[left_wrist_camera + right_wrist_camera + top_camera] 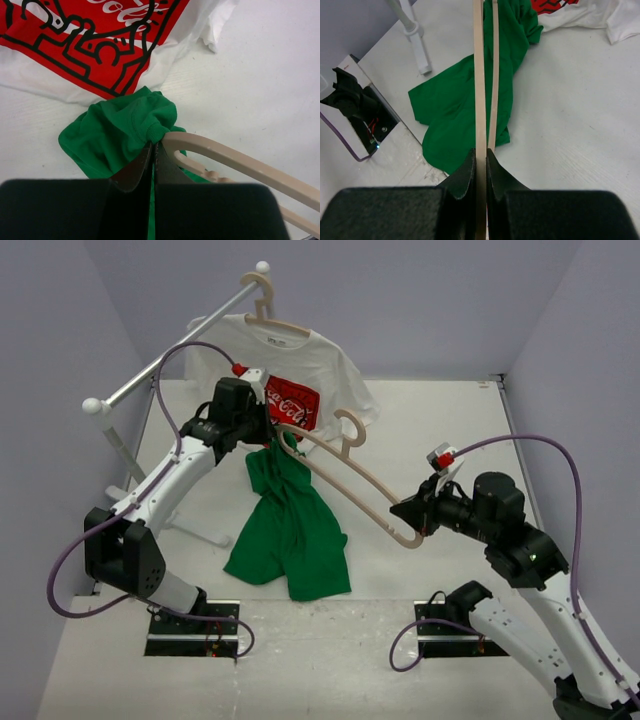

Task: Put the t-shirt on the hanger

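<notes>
Left pincer pinched tight on bunched t-shirt | right pincer clamped on hanger end | hem trails onto bench

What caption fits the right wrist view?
The right fingers clamp the beige hanger, its bars running over the green t-shirt.

Plain bright green t-shirt and pale beige hanger; just beyond the black left gripper, a white t-shirt carries a red graphic outlined in black.
</notes>
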